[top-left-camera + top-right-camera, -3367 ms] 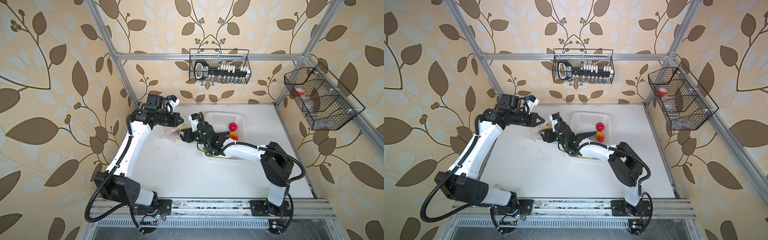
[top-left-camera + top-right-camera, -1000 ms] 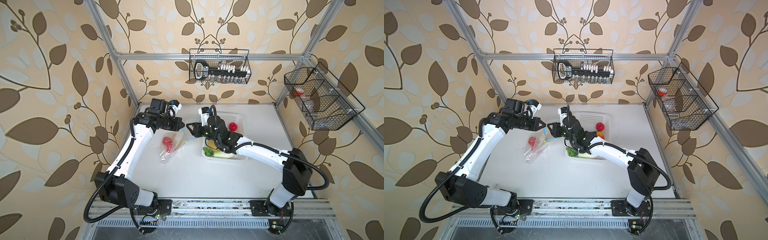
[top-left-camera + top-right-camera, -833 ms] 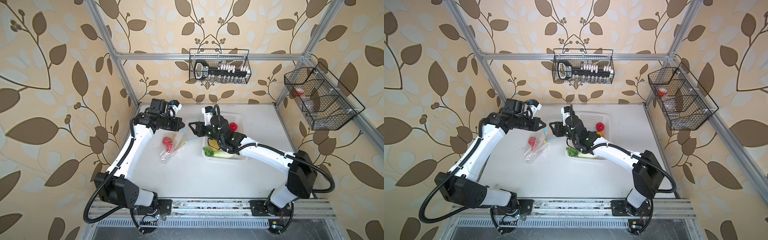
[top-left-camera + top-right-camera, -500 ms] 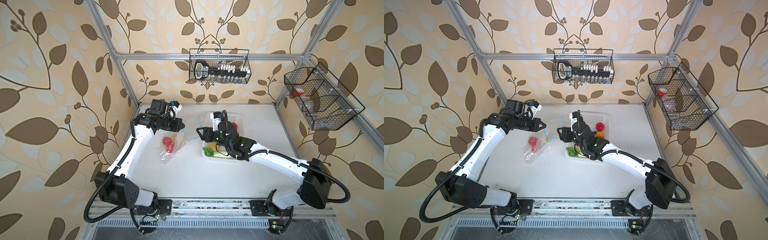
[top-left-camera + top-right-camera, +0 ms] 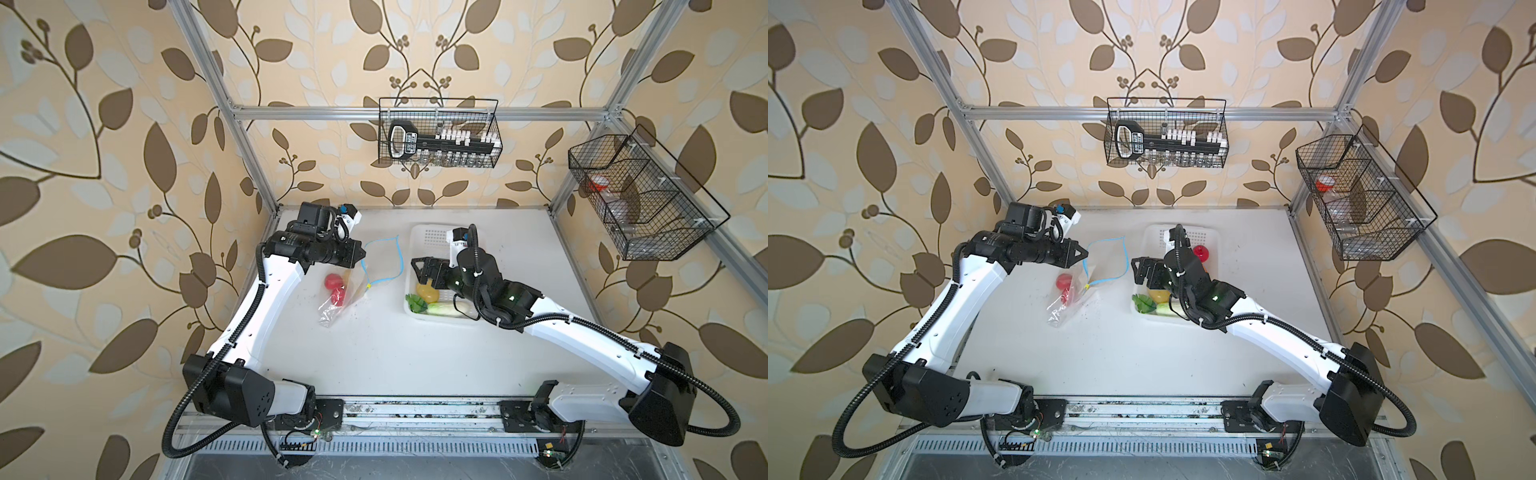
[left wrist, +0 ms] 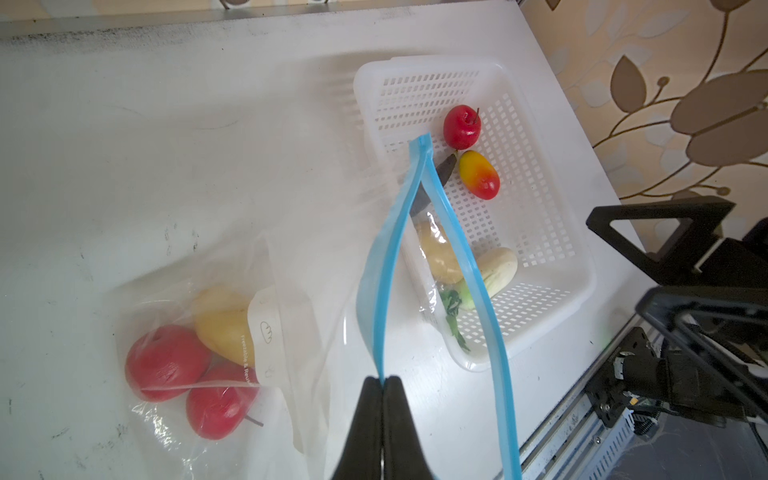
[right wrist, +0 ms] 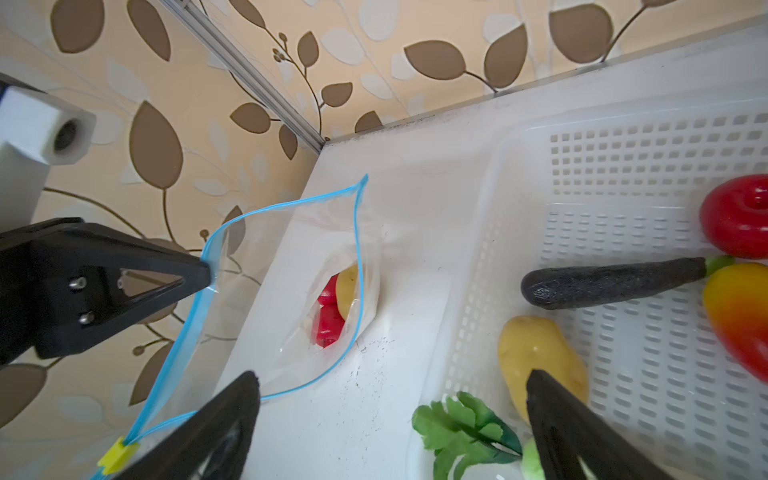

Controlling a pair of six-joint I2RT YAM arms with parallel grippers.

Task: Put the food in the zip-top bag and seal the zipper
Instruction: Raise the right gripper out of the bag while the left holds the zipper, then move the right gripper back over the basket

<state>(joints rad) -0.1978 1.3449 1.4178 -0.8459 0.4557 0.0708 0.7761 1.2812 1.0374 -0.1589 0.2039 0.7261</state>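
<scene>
Bag-loading scene on a white table point(image 5: 415, 353), with every position given relative to the white slotted basket point(image 5: 432, 232). The clear bag point(image 5: 349, 286) sits just to the left of the basket in both top views, close to it, though contact between them cannot be confirmed. Its lower part rests on the table and its mouth faces the basket. The blue zipper point(image 7: 357, 249) forms a wide open loop, and the yellow slider point(image 7: 116, 455) sits at one end of the strip. The left gripper point(image 6: 382, 379), at the bag's mouth, has its fingers pressed together on one lip of the zipper and holds that lip raised above the table. Two red apples point(image 6: 166, 361) point(image 6: 218, 399) and a potato point(image 6: 222, 328) lie inside the bag, at the end farthest from the basket. The right gripper point(image 7: 392, 374) hangs over the basket's edge nearest the bag, fingers spread wide with nothing between them. Inside the basket are a third red apple point(image 6: 461, 126), a red-yellow fruit point(image 6: 480, 174), a dark eggplant point(image 7: 611, 282), a second potato point(image 7: 536, 353) and a pale cabbage point(image 6: 494, 266) with green leaves.
</scene>
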